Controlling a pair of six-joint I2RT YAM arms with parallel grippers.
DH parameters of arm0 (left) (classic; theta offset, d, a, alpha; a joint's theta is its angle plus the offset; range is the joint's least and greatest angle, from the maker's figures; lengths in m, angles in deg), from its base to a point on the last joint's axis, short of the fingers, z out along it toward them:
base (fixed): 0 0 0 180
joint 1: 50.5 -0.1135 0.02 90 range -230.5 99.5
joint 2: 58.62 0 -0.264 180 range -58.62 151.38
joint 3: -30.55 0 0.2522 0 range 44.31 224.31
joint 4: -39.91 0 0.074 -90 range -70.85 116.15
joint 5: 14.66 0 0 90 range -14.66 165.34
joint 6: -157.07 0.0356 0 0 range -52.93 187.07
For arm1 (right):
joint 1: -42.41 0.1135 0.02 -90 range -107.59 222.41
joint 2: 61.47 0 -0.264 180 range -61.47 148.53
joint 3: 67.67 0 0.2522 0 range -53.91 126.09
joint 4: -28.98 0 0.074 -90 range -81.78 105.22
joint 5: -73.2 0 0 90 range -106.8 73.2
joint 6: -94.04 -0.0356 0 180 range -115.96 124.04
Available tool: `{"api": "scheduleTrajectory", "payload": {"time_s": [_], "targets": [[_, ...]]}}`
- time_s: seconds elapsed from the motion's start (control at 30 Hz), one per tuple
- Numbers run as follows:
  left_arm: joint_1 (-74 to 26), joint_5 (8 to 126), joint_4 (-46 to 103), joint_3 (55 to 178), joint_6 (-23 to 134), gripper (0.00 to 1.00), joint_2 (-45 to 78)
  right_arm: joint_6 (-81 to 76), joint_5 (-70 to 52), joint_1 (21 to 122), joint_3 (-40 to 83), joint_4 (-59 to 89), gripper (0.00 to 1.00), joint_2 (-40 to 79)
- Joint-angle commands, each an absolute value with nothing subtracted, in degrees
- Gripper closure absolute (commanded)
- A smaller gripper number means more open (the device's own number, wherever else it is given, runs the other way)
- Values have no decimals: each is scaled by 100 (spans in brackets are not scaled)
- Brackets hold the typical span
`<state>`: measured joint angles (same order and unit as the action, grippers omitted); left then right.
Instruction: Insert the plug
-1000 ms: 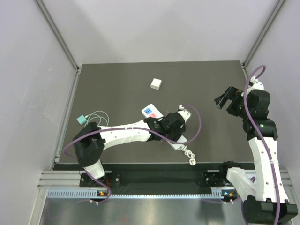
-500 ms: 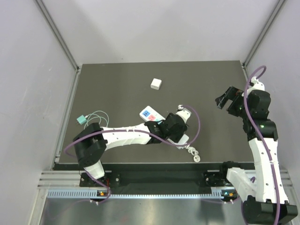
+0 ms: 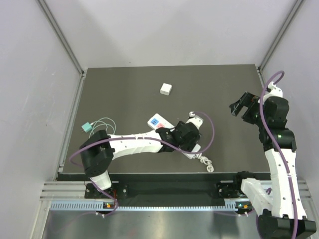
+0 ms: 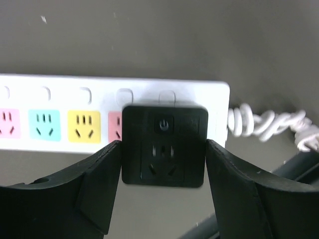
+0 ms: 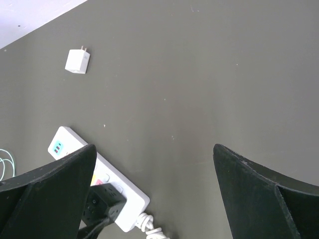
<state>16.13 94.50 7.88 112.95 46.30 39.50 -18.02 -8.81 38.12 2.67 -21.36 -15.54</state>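
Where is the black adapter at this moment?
In the left wrist view, the black adapter is held in the left gripper, over the end of the white power strip nearest its coiled cable, right of the yellow socket.

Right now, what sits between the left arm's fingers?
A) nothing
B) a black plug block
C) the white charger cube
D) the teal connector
B: the left wrist view shows the black plug block pinched between the left fingers, in front of the white power strip.
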Motion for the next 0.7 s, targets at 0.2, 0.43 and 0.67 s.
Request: {"api": "scheduleTrajectory", "payload": {"time_s": [0.2, 0.43, 0.67], "targets": [[1691, 9283, -883, 12727, 4659, 19, 4192, -1635, -907, 3758, 709, -2135, 0, -1542], [1691, 9451, -1261, 13246, 4624, 21, 4193, -1582, -898, 3758, 673, -2135, 0, -1621], [1683, 9415, -1060, 12992, 4519, 74, 3999, -1573, -837, 3767, 700, -2135, 0, -1682]]}}
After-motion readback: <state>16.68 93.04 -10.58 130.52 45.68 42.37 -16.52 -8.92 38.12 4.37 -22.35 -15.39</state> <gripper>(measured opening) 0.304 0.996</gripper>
